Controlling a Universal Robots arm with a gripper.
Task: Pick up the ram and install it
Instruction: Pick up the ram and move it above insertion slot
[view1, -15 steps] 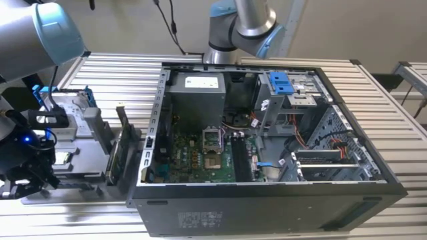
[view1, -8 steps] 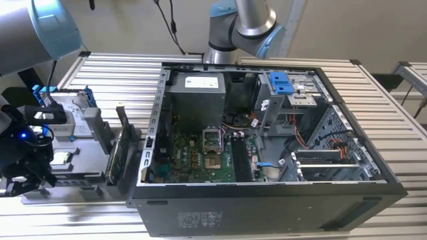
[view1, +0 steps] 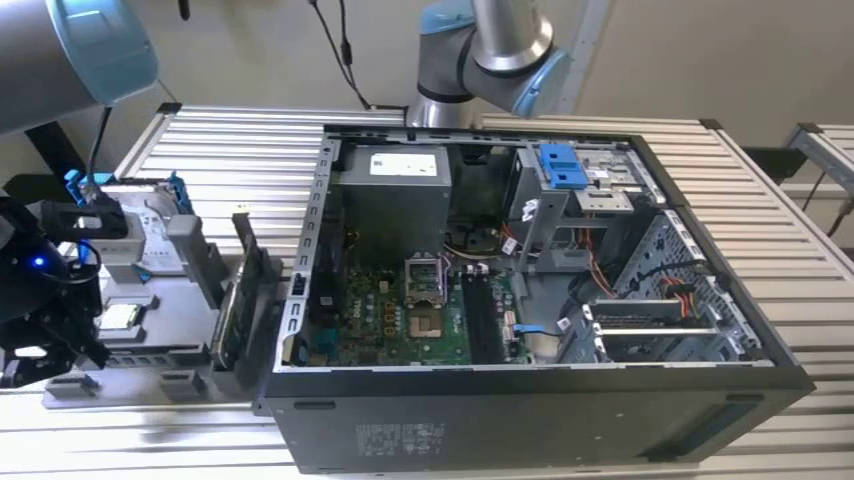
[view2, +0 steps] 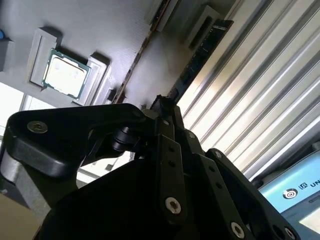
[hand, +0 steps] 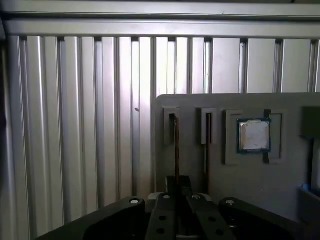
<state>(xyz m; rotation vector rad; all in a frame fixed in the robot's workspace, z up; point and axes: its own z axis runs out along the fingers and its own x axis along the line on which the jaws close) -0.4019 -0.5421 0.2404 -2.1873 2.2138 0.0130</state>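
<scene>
The ram (hand: 176, 150) is a thin dark stick seen edge-on, held just above the outermost slot of a grey parts tray (hand: 290, 175). In the second wrist view the ram (view2: 200, 57) runs along the tray's edge by the slatted table. My gripper (hand: 178, 185) is down at the stick and shut on the ram, whose near part disappears between the jaws. The gripper (view2: 165, 107) meets the stick's end in the second wrist view too. At the exterior view's left, the gripper (view1: 74, 345) sits low over the tray (view1: 147, 385) and hides the ram.
A second thin stick (hand: 206, 145) stands in the neighbouring slot, and a processor chip (hand: 254, 135) lies beside it. The open computer case (view1: 534, 400) sits mid-table with its motherboard (view1: 400, 320) exposed. Upright cards (view1: 244, 265) stand between the tray and the case.
</scene>
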